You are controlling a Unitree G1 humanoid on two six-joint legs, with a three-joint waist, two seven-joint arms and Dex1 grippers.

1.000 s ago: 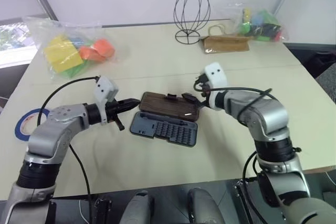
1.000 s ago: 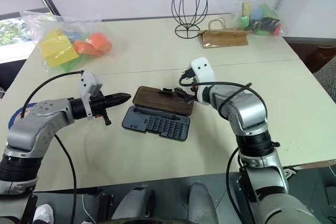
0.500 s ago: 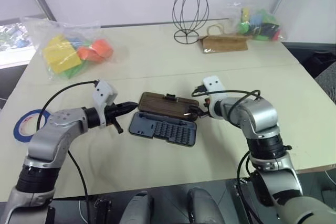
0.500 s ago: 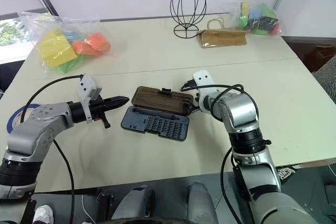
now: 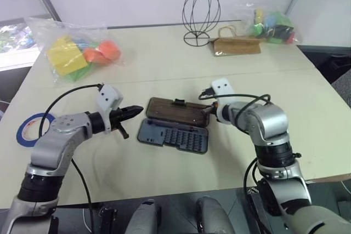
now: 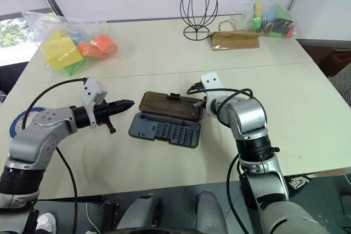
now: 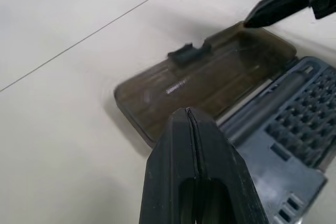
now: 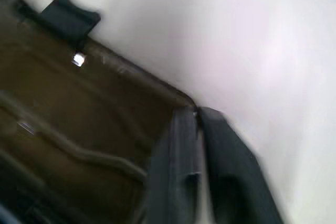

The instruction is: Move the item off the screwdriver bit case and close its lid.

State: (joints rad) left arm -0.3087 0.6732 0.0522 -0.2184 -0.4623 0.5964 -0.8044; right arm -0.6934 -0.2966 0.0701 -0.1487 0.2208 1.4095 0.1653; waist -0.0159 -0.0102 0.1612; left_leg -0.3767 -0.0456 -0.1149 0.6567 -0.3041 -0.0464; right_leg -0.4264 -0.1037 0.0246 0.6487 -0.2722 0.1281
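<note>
The flat grey-blue and dark brown plastic screwdriver bit case [image 5: 174,125] lies open at the centre of the pale counter [image 5: 164,69]. Its smoky brown lid [image 5: 176,110] lies flat behind the slotted tray. Tiny silvery glints show on the lid. The right fingers [image 5: 207,109] are closing on the rim at the lid's right corner. The left fingers [image 5: 135,112] are closed, holding nothing, just beside the lid's left end.

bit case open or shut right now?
Open. The brown lid lies flat on the table beside the grey-blue tray, whose rows of bits are exposed.
</note>
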